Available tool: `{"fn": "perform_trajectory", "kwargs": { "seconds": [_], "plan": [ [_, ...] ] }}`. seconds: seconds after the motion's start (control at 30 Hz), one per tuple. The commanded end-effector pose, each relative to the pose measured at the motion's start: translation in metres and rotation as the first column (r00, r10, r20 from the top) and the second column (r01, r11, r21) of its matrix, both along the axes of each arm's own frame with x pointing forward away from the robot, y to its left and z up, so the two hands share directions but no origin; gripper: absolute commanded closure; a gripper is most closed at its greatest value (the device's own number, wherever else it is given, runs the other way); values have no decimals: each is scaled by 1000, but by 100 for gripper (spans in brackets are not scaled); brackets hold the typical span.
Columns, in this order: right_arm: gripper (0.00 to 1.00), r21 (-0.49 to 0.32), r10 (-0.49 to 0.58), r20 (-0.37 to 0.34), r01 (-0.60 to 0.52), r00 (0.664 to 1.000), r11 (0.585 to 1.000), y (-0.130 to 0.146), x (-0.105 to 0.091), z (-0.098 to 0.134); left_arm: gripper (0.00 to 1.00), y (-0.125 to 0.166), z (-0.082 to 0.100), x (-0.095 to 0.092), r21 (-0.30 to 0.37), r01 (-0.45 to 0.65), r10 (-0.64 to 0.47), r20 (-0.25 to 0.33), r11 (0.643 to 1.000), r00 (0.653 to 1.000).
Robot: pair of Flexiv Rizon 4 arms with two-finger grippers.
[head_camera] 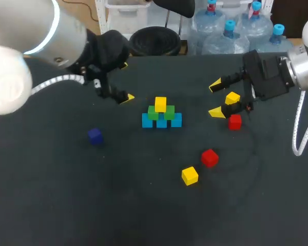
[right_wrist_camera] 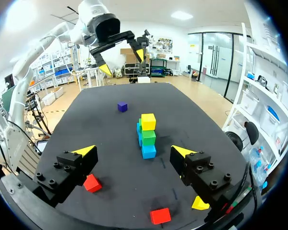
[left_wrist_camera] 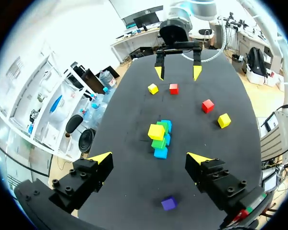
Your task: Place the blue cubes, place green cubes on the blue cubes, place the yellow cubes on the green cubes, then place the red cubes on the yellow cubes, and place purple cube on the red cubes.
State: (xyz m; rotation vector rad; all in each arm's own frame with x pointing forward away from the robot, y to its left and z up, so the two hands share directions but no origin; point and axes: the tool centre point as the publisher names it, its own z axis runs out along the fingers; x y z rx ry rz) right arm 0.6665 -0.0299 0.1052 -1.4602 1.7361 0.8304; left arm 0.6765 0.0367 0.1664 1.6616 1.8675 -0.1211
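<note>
Mid-table stands a pyramid: three blue cubes (head_camera: 161, 122) in a row, two green cubes (head_camera: 169, 112) on them, one yellow cube (head_camera: 160, 104) on top. A purple cube (head_camera: 95, 136) lies alone to its left. My left gripper (head_camera: 126, 82) hangs open behind and left of the pyramid, with the pyramid (left_wrist_camera: 159, 136) ahead of its fingers and the purple cube (left_wrist_camera: 168, 203) below them. My right gripper (head_camera: 215, 99) is open and empty to the right. A yellow cube (head_camera: 232, 97) and a red cube (head_camera: 234, 122) lie close under it.
Another red cube (head_camera: 209, 157) and another yellow cube (head_camera: 190, 175) lie on the black tabletop (head_camera: 66, 195) in front of the pyramid, to its right. In the right wrist view the pyramid (right_wrist_camera: 148, 137) stands ahead, with my left gripper (right_wrist_camera: 120, 57) beyond it.
</note>
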Motion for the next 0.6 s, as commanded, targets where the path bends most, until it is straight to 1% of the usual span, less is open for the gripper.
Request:
{"fn": "perform_trajectory", "kwargs": {
  "seconds": [0.03, 0.2, 0.37, 0.4, 0.5, 0.6],
  "plan": [
    [0, 2, 0, 1, 0, 1000, 1000, 0, 0, -1, 0, 18, 5, -17, -36, 9, -8, 20, 999, 1000],
    [0, 2, 0, 1, 0, 1000, 1000, 0, 0, -1, 0, 36, 3, -27, -22, -1, 1, 5, 1000, 1000],
    [0, 2, 0, 1, 0, 1000, 1000, 0, 0, -1, 0, 55, 1, -34, -33, 14, -14, -4, 999, 1000],
    [0, 2, 0, 1, 0, 1000, 1000, 0, 0, -1, 0, 58, 1, -35, -39, 21, -21, -4, 999, 1000],
    [0, 2, 0, 1, 0, 1000, 1000, 0, 0, -1, 0, 70, 1, -38, -90, 5, -5, -6, 996, 1000],
    [0, 2, 0, 1, 0, 1000, 1000, 0, 0, -1, 0, 79, -1, -42, -107, -3, 2, -9, 994, 1000]
  ]
}}
